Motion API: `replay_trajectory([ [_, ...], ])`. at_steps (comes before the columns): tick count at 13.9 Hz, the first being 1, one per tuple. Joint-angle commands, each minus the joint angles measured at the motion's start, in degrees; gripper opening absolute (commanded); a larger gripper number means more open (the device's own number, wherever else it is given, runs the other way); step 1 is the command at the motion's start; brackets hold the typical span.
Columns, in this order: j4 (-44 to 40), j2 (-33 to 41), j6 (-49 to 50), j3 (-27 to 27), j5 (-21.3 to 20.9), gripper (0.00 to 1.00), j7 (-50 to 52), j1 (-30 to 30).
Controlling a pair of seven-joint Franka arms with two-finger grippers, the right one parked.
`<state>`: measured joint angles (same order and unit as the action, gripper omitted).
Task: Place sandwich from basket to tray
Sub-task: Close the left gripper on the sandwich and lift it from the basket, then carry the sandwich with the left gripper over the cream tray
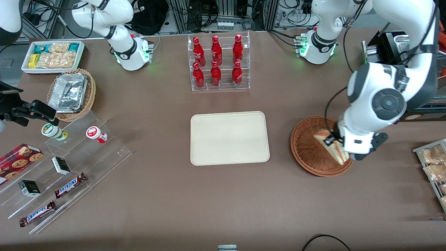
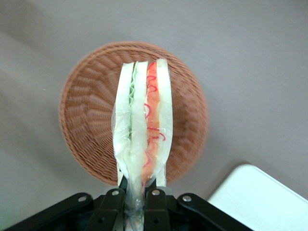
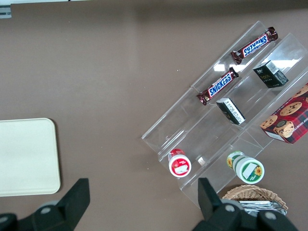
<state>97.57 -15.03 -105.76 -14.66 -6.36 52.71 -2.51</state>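
The sandwich, a wrapped wedge of white bread with red and green filling, hangs above the reddish-brown wicker basket. My left gripper is shut on the wrapper at the sandwich's edge, holding it clear of the basket floor. The basket underneath holds nothing else. The cream tray lies flat beside the basket, toward the parked arm's end, with nothing on it.
A clear rack of red bottles stands farther from the front camera than the tray. A tan basket with foil trays, acrylic steps with snacks and a snack bin lie toward the parked arm's end. Bagged snacks lie at the working arm's end.
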Motion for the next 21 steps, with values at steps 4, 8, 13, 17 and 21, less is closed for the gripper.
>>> replay_trajectory([
  [4, -5.88, -6.93, 0.12, -0.2, 0.12, 0.12, 1.16, -10.57],
  [8, -9.06, -12.12, -3.2, -0.2, -0.67, 0.11, 0.64, -19.01],
  [13, -8.97, -16.52, -8.57, -0.2, -0.75, 0.1, 1.6, -25.42],
  [17, -8.89, -20.56, -14.21, -0.02, -1.11, 0.1, 1.69, -30.26],
  [21, -8.8, -22.23, -15.44, 0.07, -1.19, 0.11, 1.52, -31.68],
])
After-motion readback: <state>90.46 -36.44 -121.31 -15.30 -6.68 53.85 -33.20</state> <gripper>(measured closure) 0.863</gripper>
